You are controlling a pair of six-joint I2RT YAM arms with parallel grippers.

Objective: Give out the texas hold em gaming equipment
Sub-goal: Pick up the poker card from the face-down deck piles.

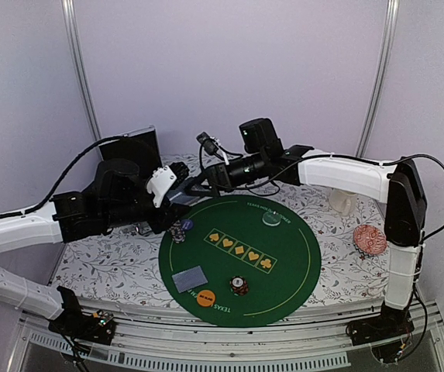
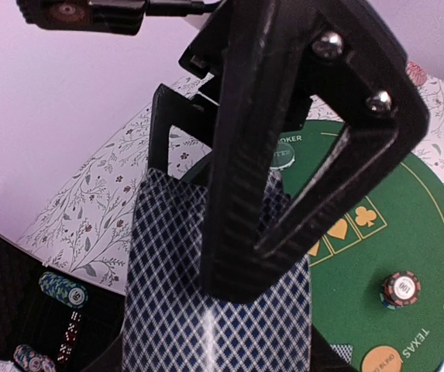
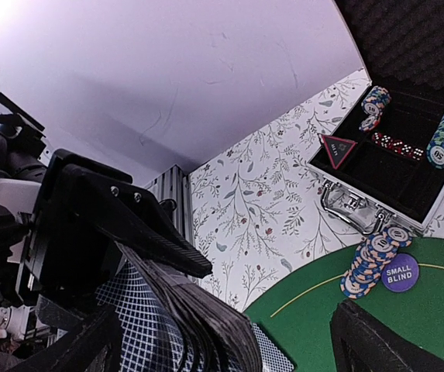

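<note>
Left gripper [image 1: 178, 194] clamped on 1 deck of cards [image 3: 177, 306], its fanned edge pointing at the right gripper [image 1: 204, 183], whose 2 jaws stand apart, straddling it.

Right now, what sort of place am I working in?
Likely a lab test booth dressed as a poker table: a round green Texas Hold'em mat lies on a floral cloth, an open chip case sits beside it, and plain white walls with metal posts close it in.
</note>
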